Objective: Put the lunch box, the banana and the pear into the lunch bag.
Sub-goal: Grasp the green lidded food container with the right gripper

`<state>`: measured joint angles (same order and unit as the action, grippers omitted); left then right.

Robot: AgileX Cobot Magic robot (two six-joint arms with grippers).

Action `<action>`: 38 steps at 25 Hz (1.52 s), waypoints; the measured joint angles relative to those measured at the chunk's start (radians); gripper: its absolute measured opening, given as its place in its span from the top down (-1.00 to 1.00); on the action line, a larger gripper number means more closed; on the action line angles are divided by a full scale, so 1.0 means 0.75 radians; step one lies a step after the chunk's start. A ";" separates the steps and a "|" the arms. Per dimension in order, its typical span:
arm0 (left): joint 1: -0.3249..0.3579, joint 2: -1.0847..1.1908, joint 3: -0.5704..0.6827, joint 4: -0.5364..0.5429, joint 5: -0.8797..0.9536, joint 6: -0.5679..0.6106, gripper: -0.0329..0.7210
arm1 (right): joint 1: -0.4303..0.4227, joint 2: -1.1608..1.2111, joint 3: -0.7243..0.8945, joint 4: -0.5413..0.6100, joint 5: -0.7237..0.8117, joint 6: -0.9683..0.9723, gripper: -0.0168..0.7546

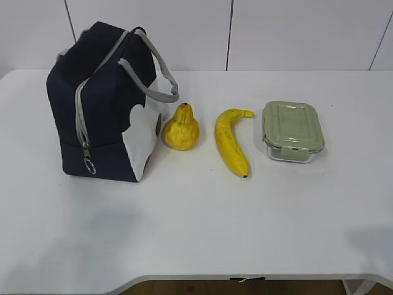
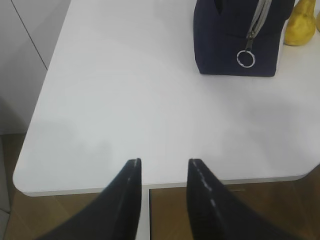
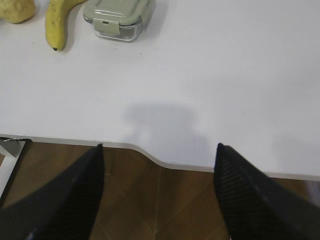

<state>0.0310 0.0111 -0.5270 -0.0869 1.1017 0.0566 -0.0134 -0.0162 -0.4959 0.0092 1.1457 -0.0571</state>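
The navy lunch bag [image 1: 104,104] stands at the left of the white table [image 1: 196,221], its grey zipper with ring pull [image 2: 245,58] facing the front. To its right lie the yellow pear [image 1: 181,128], the banana [image 1: 231,142] and the lunch box [image 1: 293,130] with its sage-green lid, in a row. Neither arm shows in the exterior view. My left gripper [image 2: 164,162] hovers over the front left table edge, open and empty, well short of the lunch bag [image 2: 235,40]. My right gripper [image 3: 159,147] hangs over the front edge, wide open and empty, far from the lunch box [image 3: 117,17].
The table's front edge has a curved notch [image 3: 150,155] below my right gripper. A white panelled wall [image 1: 245,31] runs behind the table. Brown floor shows under both grippers.
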 joint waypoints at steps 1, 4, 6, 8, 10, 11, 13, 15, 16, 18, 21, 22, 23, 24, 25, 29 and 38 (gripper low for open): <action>0.000 0.000 0.000 0.000 0.000 0.000 0.29 | 0.000 0.000 0.000 0.000 0.000 0.000 -0.45; 0.000 0.000 0.000 0.000 0.000 0.000 0.29 | 0.000 0.000 0.000 0.000 0.000 0.000 -0.45; 0.000 0.000 0.000 0.000 0.000 0.000 0.29 | 0.000 0.000 0.000 0.000 0.000 0.000 -0.45; 0.000 0.000 0.000 0.000 0.000 0.000 0.29 | 0.000 0.000 0.000 0.000 0.000 0.000 -0.45; 0.000 0.000 0.000 0.000 0.000 0.000 0.29 | 0.000 0.000 0.000 0.000 0.000 0.000 -0.45; 0.000 0.000 0.000 0.000 0.000 0.000 0.29 | 0.000 0.000 0.000 0.000 0.000 0.000 -0.45; 0.000 0.000 0.000 0.000 0.000 0.000 0.29 | 0.000 0.000 0.000 0.000 0.000 0.000 -0.45; 0.000 0.000 0.000 0.000 0.000 0.000 0.29 | 0.000 0.000 0.000 0.000 0.000 0.000 -0.45; 0.000 0.000 0.000 0.000 0.000 0.000 0.29 | 0.000 0.000 0.000 0.000 0.000 0.000 -0.45; 0.000 0.000 0.000 0.000 0.000 0.000 0.29 | 0.000 0.000 0.000 0.000 0.000 0.000 -0.45; 0.000 0.000 0.000 0.000 0.000 0.000 0.29 | 0.000 0.000 0.000 0.000 0.000 0.000 -0.45; 0.000 0.000 0.000 0.000 0.000 0.000 0.29 | 0.000 0.000 0.000 0.000 0.000 0.000 -0.45; 0.000 0.000 0.000 0.000 0.000 0.000 0.29 | 0.000 0.000 0.000 0.000 0.000 0.000 -0.45; 0.000 0.000 0.000 0.000 0.000 0.000 0.29 | 0.000 0.000 0.000 0.000 0.000 0.000 -0.45; 0.000 0.000 0.000 0.000 0.000 0.000 0.29 | 0.000 0.000 0.000 0.000 0.000 0.000 -0.45; 0.000 0.000 0.000 0.000 0.000 0.000 0.29 | 0.000 0.000 0.000 0.000 -0.011 0.000 -0.45; 0.000 0.000 0.000 0.000 0.000 0.000 0.29 | 0.000 0.000 -0.060 0.119 -0.170 0.000 -0.45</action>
<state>0.0310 0.0111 -0.5270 -0.0869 1.1017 0.0566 -0.0134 -0.0162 -0.5408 0.0985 1.0182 -0.0571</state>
